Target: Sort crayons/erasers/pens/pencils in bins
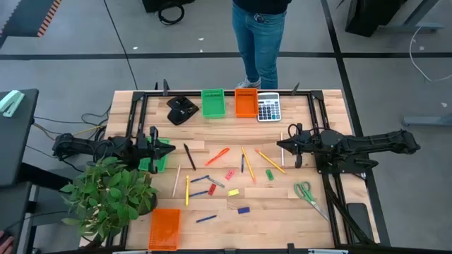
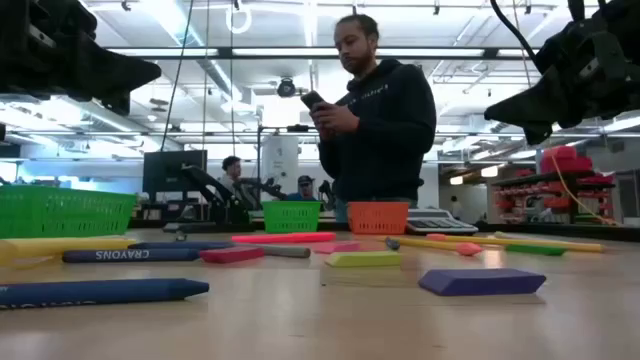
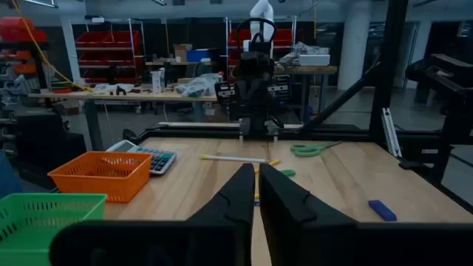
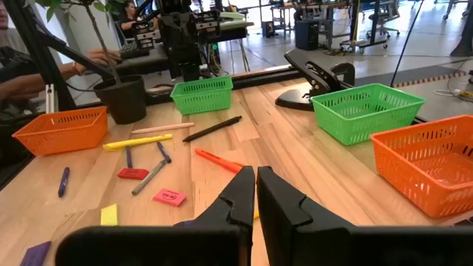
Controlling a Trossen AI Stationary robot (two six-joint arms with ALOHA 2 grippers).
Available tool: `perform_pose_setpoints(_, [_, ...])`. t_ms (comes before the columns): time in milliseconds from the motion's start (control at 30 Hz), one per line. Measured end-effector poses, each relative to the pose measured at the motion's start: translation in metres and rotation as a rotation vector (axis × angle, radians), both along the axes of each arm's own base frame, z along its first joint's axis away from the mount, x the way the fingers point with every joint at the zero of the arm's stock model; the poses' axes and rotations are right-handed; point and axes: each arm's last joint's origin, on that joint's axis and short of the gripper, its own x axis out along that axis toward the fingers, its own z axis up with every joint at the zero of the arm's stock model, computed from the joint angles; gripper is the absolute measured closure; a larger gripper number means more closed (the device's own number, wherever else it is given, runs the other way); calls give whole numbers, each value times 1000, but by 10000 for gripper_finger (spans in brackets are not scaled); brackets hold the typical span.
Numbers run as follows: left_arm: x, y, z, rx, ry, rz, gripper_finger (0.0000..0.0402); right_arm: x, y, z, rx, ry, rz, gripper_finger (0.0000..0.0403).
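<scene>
Pens, pencils, crayons and erasers lie scattered on the wooden table: a black pen [image 1: 189, 156], an orange-red pen [image 1: 217, 155], yellow pencils [image 1: 270, 161], a pink eraser [image 1: 229, 174], a green eraser [image 1: 269, 173] and a blue eraser [image 1: 244, 209]. A green bin [image 1: 213, 103] and an orange bin [image 1: 246, 103] stand at the far edge. A second green bin [image 1: 157, 161] is at the left, a second orange bin [image 1: 165, 227] at the near left. My left gripper [image 1: 167, 148] hovers shut over the left green bin. My right gripper [image 1: 285, 145] hovers shut at the right, above a pale pencil [image 1: 282, 149].
A grey calculator [image 1: 268, 107] and a black desk tool [image 1: 181, 111] sit at the far edge. A potted plant [image 1: 109, 194] stands at the near left. Green-handled scissors [image 1: 305, 190] lie at the right. A person [image 1: 258, 42] stands beyond the far edge.
</scene>
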Motion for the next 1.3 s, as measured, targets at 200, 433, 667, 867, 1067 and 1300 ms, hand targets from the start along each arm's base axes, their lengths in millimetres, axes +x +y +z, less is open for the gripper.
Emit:
perform_pose_setpoints(200, [0, 0, 0, 0, 1, 0, 366, 0, 0, 0, 0, 0, 0, 380])
perform_pose_setpoints(433, [0, 0, 0, 0, 1, -1, 373, 0, 0, 0, 0, 0, 0, 380])
perform_pose_setpoints(667, [0, 0, 0, 0, 0, 0, 364, 0, 0, 0, 0, 0, 0, 380])
perform_pose_setpoints(867, [0, 0, 0, 0, 1, 0, 366, 0, 0, 0, 0, 0, 0, 380])
perform_pose_setpoints(1067, [0, 0, 0, 0, 1, -1, 373, 0, 0, 0, 0, 0, 0, 380])
perform_pose_setpoints(1300, [0, 0, 0, 0, 1, 0, 369, 0, 0, 0, 0, 0, 0, 380])
